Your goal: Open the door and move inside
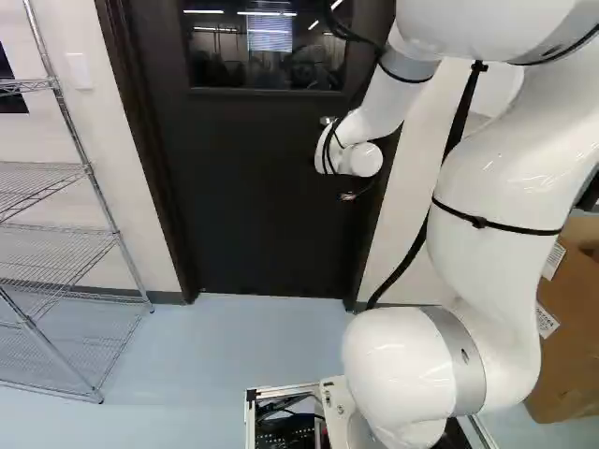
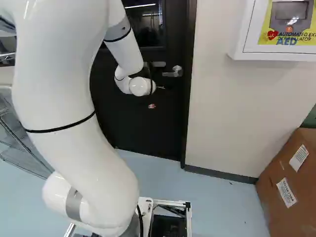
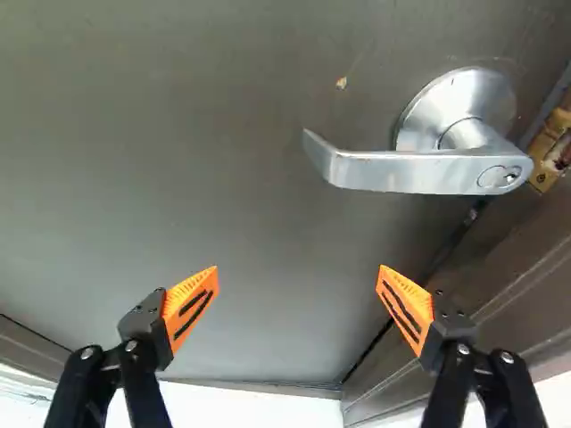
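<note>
The dark door [image 1: 253, 178] with a window stands in its frame ahead of the arm. Its silver lever handle [image 2: 174, 72] shows beside the wrist in the right base view. My gripper [image 2: 156, 97] is in front of the door, lower than the lever. In the wrist view the gripper [image 3: 298, 280] is open, its orange-padded fingers wide apart with nothing between them. The lever [image 3: 410, 171] lies ahead of the fingers and off toward the frame side, untouched. A brass plate [image 3: 553, 147] shows at the door's edge beside the lever's round base.
A wire shelf rack [image 1: 70, 243] stands left of the door. On the wall to the right hangs a white defibrillator cabinet [image 2: 252, 47], with a cardboard box [image 2: 289, 182] on the floor below. The dark door frame [image 2: 189, 89] borders the handle side. Blue floor [image 1: 234, 341] lies before the door.
</note>
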{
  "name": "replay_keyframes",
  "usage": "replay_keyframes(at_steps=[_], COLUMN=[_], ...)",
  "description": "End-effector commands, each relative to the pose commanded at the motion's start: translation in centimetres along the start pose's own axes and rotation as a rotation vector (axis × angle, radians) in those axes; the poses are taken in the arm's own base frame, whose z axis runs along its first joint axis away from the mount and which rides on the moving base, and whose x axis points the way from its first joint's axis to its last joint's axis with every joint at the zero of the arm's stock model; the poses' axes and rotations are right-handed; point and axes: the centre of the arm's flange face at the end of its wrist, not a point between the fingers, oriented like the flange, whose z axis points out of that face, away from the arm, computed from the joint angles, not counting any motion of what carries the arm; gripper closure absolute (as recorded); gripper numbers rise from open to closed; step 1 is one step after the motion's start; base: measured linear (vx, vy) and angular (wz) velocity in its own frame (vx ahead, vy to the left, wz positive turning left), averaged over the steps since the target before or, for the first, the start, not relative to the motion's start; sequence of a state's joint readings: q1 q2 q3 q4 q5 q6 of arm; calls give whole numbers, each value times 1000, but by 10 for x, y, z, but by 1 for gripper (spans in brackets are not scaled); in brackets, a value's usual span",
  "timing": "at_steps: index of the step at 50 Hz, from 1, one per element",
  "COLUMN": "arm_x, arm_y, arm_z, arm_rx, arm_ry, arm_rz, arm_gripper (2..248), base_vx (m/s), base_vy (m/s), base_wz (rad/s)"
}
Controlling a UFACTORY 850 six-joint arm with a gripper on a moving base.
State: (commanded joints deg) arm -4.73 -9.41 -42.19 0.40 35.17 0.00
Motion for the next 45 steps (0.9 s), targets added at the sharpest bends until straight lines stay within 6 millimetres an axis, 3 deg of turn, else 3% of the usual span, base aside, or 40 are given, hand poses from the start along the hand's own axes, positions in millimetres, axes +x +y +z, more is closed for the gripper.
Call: replay_keyframes(at_steps=[16,45], arm_x=[0,6], arm_y=[4,15], arm_z=[7,47], arm_rx=[-24,-111], arm_ry=[-9,-72], arm_rz=[30,164], arm_gripper=[3,3], base_vx=[0,0], base_vy=[0,0], base_wz=[0,0])
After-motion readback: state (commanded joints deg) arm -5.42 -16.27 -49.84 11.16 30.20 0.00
